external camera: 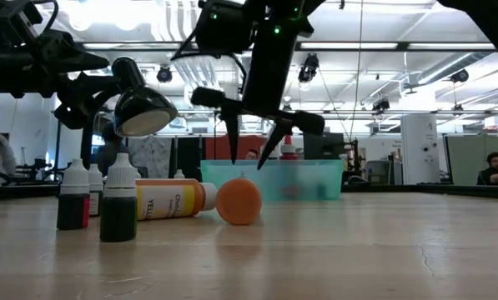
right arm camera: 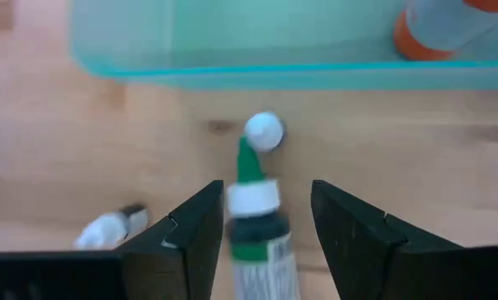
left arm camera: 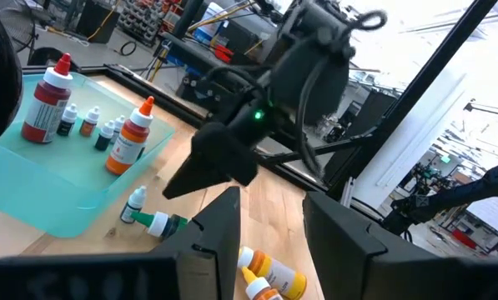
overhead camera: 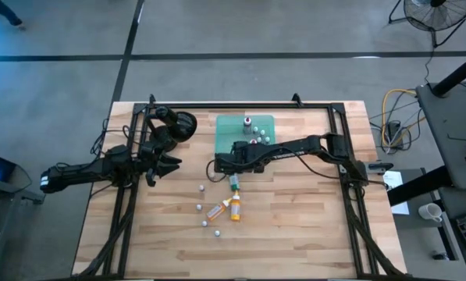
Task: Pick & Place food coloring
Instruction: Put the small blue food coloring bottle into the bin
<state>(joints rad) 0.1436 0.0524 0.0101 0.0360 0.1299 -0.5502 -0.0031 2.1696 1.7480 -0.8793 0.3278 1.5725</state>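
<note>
A green food coloring bottle point(overhead camera: 234, 183) lies on its side on the wooden table, just in front of the green tray point(overhead camera: 226, 125). In the right wrist view this green bottle point(right arm camera: 253, 229) shows between the fingers of my right gripper point(right arm camera: 264, 200). That right gripper point(external camera: 247, 160) is open and hangs above the table, pointing steeply down. Two orange-yellow bottles point(overhead camera: 226, 209) lie nearer the front. Several small white-capped bottles point(overhead camera: 201, 207) stand around them. My left gripper point(overhead camera: 164, 168) waits open at the table's left.
The tray holds a red bottle point(left arm camera: 44, 104), an orange bottle point(left arm camera: 132, 137) and some small ones. One small white-capped bottle point(right arm camera: 264, 132) stands just past the green bottle's tip, and another point(right arm camera: 107, 227) stands to one side. A black frame point(overhead camera: 240, 107) rims the table.
</note>
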